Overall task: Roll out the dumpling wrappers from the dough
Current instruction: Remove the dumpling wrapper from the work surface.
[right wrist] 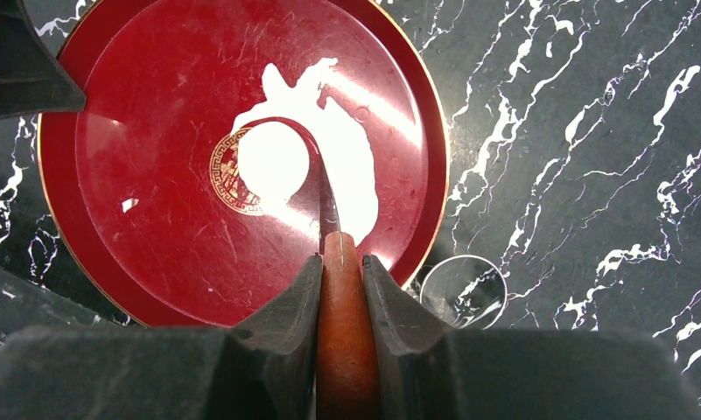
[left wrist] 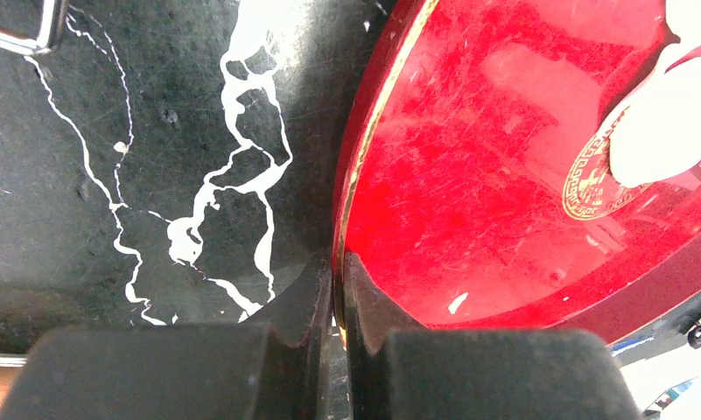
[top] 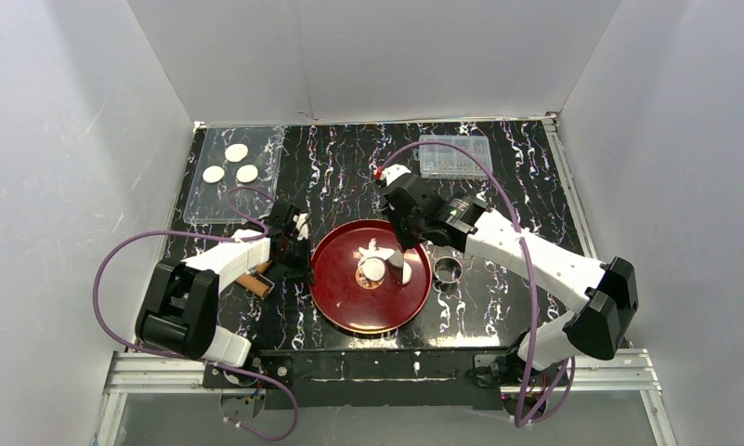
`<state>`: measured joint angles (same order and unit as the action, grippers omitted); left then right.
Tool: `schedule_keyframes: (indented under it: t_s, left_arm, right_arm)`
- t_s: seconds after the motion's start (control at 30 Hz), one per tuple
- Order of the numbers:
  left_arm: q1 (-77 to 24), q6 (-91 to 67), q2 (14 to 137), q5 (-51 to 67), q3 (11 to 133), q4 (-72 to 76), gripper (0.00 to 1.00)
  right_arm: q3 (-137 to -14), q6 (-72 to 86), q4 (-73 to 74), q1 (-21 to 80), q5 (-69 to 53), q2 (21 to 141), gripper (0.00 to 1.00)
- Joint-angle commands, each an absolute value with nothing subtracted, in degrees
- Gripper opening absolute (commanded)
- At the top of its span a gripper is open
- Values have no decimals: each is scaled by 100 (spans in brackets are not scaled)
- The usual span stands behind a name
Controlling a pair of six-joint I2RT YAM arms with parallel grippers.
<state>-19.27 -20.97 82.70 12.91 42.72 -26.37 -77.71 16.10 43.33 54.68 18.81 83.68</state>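
Note:
A red plate [top: 340,290] sits mid-table. On it lies one round dumpling wrapper [right wrist: 272,162], cut free, with the ragged leftover dough [right wrist: 354,171] curling round its top and right side. My right gripper [right wrist: 339,258] is shut on the brown wooden handle [right wrist: 342,332] of a thin-bladed tool; the blade [right wrist: 323,197] runs along the gap between wrapper and dough. At the plate's left edge my left gripper [left wrist: 338,271] is shut on the rim [left wrist: 351,201]. Three more dumpling wrappers [top: 236,151] lie on a clear tray [top: 210,200] at the far left.
A metal ring cutter [top: 449,270] stands just right of the plate, also seen as the ring cutter [right wrist: 463,290] beside my right fingers. A clear plastic box [top: 454,156] is at the far right. A wooden rolling pin [top: 256,282] lies under my left arm.

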Motion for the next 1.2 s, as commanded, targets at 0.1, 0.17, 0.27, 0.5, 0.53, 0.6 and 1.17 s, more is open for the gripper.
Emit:
schedule_keyframes:
  t_s: [0.1,0.17,0.27,0.5,0.53,0.6,1.17]
  left_arm:
    - [-1929,-1758,8012,1251,4173,-3103,0]
    - [-1935,-1758,8007,1250,4175,-3097,0]
    - [-1935,-1758,8002,1248,4170,-3097,0]
    - [-1930,-1749,8032,1270,4174,-3085,0]
    - [-1929,-1749,8029,1271,4175,-3085,0]
    - [-1930,-1749,8032,1266,4170,-3081,0]
    - [-1928,-866,8914,1316,5162,-3362,0]
  right_arm:
    - [-7577,652,4699,5029,3309,8465,1]
    - [-7566,623,4712,5027,3289,8474,1]
    - [-7565,582,4736,5027,3364,8476,1]
    - [-7575,476,4816,4992,3559,8469,1]
    - [-7575,464,4815,4992,3558,8464,1]
    - [-7580,442,4807,4992,3549,8489,1]
    - [-7987,459,4703,5195,1036,7323,1]
